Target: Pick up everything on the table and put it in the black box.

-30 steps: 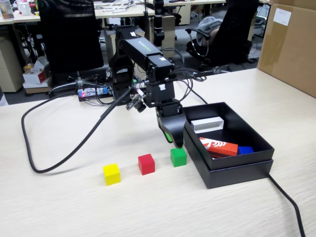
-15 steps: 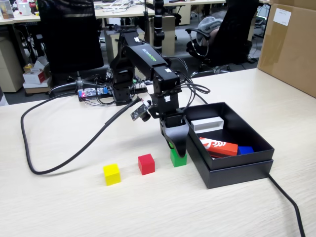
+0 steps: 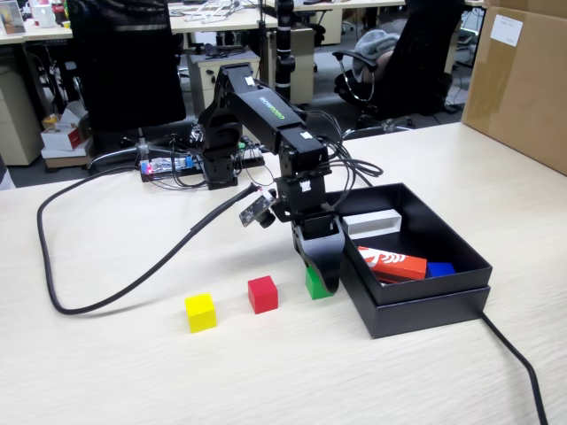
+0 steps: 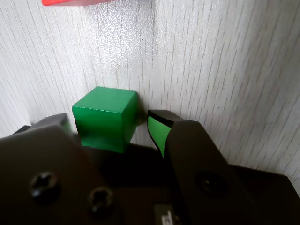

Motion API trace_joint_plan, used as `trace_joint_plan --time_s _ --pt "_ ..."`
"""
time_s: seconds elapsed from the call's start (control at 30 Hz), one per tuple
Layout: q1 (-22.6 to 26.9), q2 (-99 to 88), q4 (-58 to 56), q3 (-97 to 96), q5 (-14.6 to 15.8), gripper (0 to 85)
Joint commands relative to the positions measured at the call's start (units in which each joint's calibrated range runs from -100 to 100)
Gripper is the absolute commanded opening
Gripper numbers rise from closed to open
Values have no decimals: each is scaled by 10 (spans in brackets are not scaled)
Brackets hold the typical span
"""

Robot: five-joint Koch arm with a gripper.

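The green cube stands on the beige table, just left of the black box. My gripper is lowered over it, fingers down at the tabletop. In the wrist view the green cube sits between the jaws of my gripper. The jaws are open, with a small gap between the cube and the right finger. The red cube and the yellow cube stand further left on the table. The red cube's edge shows at the top of the wrist view.
Inside the black box lie a white block, a red-and-white carton and a blue thing. A brown carton stands at the back right. A black cable curves across the left; another runs front right.
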Motion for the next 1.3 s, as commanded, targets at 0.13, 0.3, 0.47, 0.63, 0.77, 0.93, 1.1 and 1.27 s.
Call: trace_joint_plan --time_s 0.13,0.3,0.47,0.63,0.77,0.93,1.1,1.27 --pt "0 -6 0 29 -5 61" --pt "-5 -10 -1 33 -9 44" --pt "-19 -99 -60 38 -9 44" --pt "-24 -267 -85 -12 -12 44" --pt "-11 -406 -87 -51 -14 44" --pt "25 -497 -95 -56 -9 45" --pt "57 -489 -95 -51 3 45" --pt "81 -396 -94 2 5 45"
